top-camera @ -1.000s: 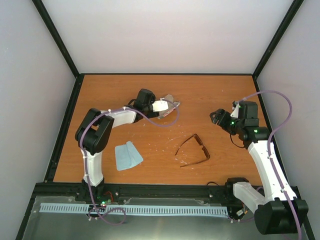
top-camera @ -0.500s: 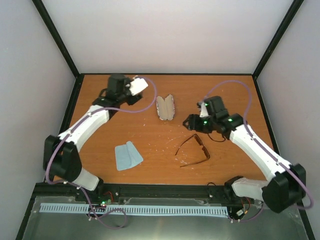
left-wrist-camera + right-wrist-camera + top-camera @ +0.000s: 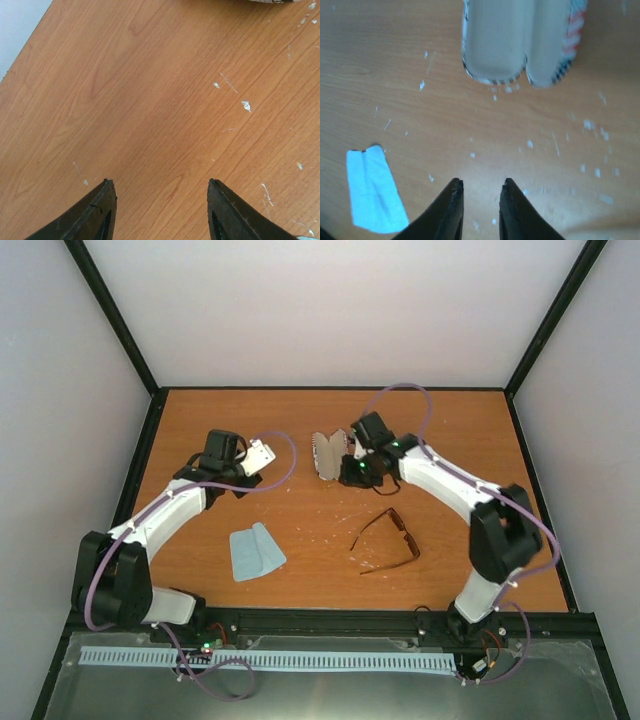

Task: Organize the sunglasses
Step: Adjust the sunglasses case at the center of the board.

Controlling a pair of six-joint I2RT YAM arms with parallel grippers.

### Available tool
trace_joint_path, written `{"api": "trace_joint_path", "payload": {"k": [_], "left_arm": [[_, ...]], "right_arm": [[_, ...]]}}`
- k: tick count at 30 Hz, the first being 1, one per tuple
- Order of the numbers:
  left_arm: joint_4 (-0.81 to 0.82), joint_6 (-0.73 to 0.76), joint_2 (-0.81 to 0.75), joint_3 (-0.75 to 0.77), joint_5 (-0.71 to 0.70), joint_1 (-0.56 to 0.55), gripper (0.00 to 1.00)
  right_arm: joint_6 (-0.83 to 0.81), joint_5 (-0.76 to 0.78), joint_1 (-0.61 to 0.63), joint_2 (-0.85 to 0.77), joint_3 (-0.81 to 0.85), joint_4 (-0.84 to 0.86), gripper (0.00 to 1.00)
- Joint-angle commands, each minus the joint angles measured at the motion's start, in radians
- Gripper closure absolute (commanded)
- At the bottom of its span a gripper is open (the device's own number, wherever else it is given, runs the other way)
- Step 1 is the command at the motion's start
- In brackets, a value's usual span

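Sunglasses (image 3: 403,532): one pair, thin reddish-brown frame, dark lenses. They lie on the table (image 3: 450,430) right of centre in the lower half of the top view, temple arms unfolded and pointing left. Nothing touches them, and they are well apart from both arms.

Case (image 3: 328,452): tan, striped edge, lying open at upper centre of the top view. Both halves appear empty in the right wrist view.

Cloth (image 3: 256,551): light blue, flat, lower left of centre, untouched.

Right gripper (image 3: 481,182): jaws narrow, nearly together, nothing between them. It sits just short of the case and not on it.

Left gripper (image 3: 160,183): jaws moderately wide, empty, above bare wood left of the case.

Progress, as judged: early. The case stands ready, but the sunglasses are neither folded nor stowed. Picking up, folding, placing and closing appear to remain.
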Motion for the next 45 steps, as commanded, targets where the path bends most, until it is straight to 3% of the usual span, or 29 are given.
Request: {"api": "trace_joint_path", "payload": {"k": [1,4,12,24,36,45], "left_arm": [[0.036,-0.038,0.036,0.028,0.008,0.039,0.49],[0.034,-0.061,0.054,0.053,0.036,0.078,0.49],[0.051,-0.086,0.055,0.064,0.061,0.124,0.49],[0.083,-0.090,0.105,0.072,0.080,0.147,0.49],[0.108,-0.090,0.121,0.071,0.099,0.155,0.49],[0.114,-0.084,0.120,0.065,0.111,0.155,0.49]], "right_arm": [[-0.040,0.154,0.025,0.151,0.194,-0.067,0.85],[-0.008,0.281,-0.001,0.232,0.267,-0.121,0.88],[0.062,0.332,-0.079,0.285,0.244,-0.074,0.91],[0.009,0.127,-0.117,0.599,0.550,-0.131,0.96],[0.009,0.011,-0.092,0.522,0.438,-0.133,0.95],[0.022,-0.037,-0.031,0.582,0.548,-0.129,0.94]]}}
